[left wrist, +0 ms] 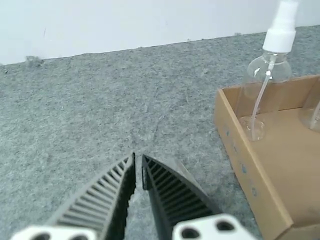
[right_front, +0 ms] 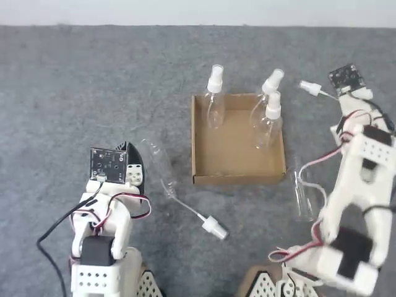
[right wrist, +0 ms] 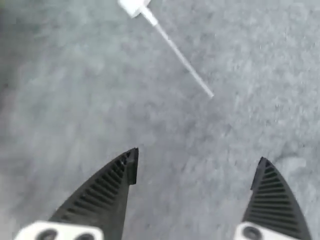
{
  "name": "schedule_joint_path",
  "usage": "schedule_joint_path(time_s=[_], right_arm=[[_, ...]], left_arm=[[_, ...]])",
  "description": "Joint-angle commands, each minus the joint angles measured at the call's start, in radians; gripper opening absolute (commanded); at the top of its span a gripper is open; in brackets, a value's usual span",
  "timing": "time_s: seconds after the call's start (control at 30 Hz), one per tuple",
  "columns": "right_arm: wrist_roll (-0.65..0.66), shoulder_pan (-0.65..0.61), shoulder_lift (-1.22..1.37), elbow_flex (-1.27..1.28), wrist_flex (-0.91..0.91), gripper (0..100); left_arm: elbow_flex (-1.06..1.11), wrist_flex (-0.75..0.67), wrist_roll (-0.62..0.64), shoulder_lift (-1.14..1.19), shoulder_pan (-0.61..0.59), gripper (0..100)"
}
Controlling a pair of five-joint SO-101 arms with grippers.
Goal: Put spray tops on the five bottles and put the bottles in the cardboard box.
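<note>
A cardboard box (right_front: 238, 167) sits mid-table with three capped clear bottles standing in it (right_front: 215, 102) (right_front: 265, 93) (right_front: 270, 127). One uncapped bottle (right_front: 158, 164) lies on the carpet left of the box, beside my left gripper (left wrist: 139, 159), which is shut and holds nothing. The box wall (left wrist: 240, 150) and one capped bottle (left wrist: 267, 75) stand off to one side of it. A spray top (right_front: 213, 226) lies in front of the box. Another uncapped bottle (right_front: 303, 192) lies right of the box. My right gripper (right wrist: 197, 157) is open above the carpet, short of a second spray top (right wrist: 132, 6) (right_front: 312, 90).
Grey carpet covers the table up to a white wall at the far edge. The left arm (right_front: 102, 247) stands at the near left and the right arm (right_front: 362, 161) along the right side, with loose cables on both.
</note>
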Motion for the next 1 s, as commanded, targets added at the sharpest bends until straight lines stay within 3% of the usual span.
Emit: schedule_joint_path(time_s=[0.0, 0.33, 0.87, 0.97], right_arm=[[0.008, 0.01, 0.099, -0.11, -0.159, 30.3], [0.006, 0.012, 0.406, -0.242, -0.412, 30.3], [0.008, 0.022, 0.837, -0.641, -0.41, 29.9], [0.012, 0.022, 0.862, -0.644, -0.41, 20.7]], left_arm=[[-0.008, -0.031, -0.006, -0.014, -0.006, 1], [-0.008, -0.031, -0.006, -0.014, -0.006, 1], [-0.001, -0.031, -0.006, -0.014, -0.006, 1], [0.001, -0.037, -0.006, -0.014, -0.006, 1]])
